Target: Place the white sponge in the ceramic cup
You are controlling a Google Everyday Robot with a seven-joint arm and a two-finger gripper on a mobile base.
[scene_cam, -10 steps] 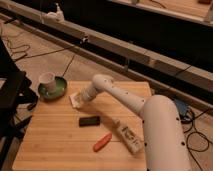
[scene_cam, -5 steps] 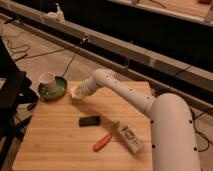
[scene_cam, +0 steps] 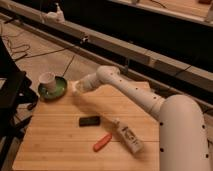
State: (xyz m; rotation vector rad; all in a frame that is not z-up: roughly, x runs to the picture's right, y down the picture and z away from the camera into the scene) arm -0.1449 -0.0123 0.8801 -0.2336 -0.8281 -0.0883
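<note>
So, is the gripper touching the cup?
Apart. Camera view: the gripper, holding the sponge at the plate's rim, has bare green plate between it and the cup.

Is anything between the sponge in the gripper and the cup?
Nothing visible. The gripper, shut on the white sponge, hovers at the edge of the green plate; the ceramic cup stands on that plate, open space between. The black slab and bottle lie off that line.

Wht rounded arm (scene_cam: 150,100) w/ dots (scene_cam: 202,126), tool (scene_cam: 76,88) at tip
</note>
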